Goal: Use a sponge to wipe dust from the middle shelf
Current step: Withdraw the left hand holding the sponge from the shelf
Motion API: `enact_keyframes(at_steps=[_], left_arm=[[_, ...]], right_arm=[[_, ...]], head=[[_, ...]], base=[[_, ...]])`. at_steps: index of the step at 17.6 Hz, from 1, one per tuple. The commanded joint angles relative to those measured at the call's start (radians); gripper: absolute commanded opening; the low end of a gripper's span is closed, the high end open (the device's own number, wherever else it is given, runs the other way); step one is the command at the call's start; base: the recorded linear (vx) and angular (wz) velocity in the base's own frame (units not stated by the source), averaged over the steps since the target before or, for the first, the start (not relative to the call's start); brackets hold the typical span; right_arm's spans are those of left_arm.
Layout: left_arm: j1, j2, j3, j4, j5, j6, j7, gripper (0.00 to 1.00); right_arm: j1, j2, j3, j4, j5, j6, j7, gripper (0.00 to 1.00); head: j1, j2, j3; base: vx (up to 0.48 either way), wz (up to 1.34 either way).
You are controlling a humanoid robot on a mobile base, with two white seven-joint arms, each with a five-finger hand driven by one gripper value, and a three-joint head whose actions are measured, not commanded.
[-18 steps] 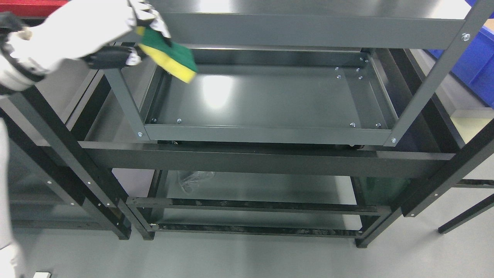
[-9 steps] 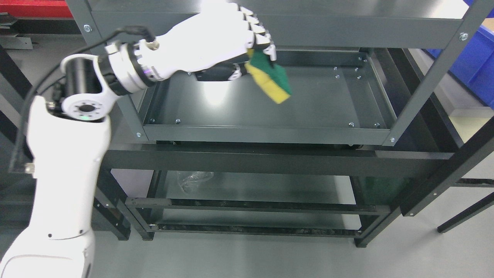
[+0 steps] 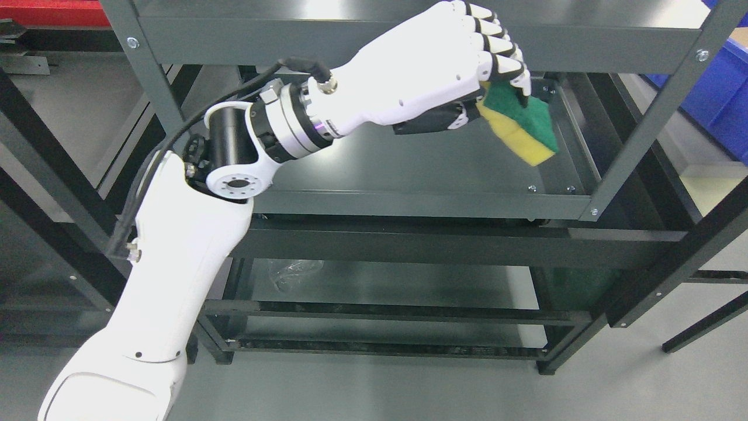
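Left hand (image 3: 461, 64) reaching in from lower left, fingers (image 3: 507, 63) curled over a sponge (image 3: 522, 130), thumb beneath. Sponge green on top, yellow below, tilted, sticking out right of and below the fingers. Under the hand, the grey middle shelf (image 3: 409, 158); sponge over its right end, contact with the surface not clear. Behind the hand, the top shelf's (image 3: 350, 35) front rail. Far below the hand, a lower shelf (image 3: 409, 286) with crumpled clear plastic (image 3: 292, 272). Right of the hand, a blue bin (image 3: 721, 93).
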Motion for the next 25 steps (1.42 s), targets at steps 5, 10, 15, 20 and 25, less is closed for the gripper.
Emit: enact_keyframes(at_steps=[5,10,15,20,25], left_arm=[[0.051,-0.048,-0.35,0.113,0.078,0.1,0.113,0.0],[0.289,-0.048,-0.308,0.225,0.368,0.133,0.164,0.01],[0.539,-0.048,-0.011,0.225,0.634,0.227,0.213,0.01],[0.562,-0.048,0.289,0.121,0.691,0.39,0.389,0.0],[0.656,-0.048,0.416,0.025,0.695,0.391,0.31,0.0]], right_arm=[[0.0,-0.017,0.0,-0.017,0.0,0.0,0.0,1.0],[0.0,-0.017,0.0,-0.017,0.0,0.0,0.0,1.0],[0.0,-0.017,0.0,-0.017,0.0,0.0,0.0,1.0],[0.0,-0.017,0.0,-0.017,0.0,0.0,0.0,1.0],[0.0,-0.017,0.0,-0.017,0.0,0.0,0.0,1.0]], head=[[0.0,0.0,0.0],[0.0,0.0,0.0],[0.0,0.0,0.0],[0.0,0.0,0.0],[0.0,0.0,0.0]], base=[[0.0,0.0],[0.0,0.0],[0.0,0.0],[0.0,0.0],[0.0,0.0]])
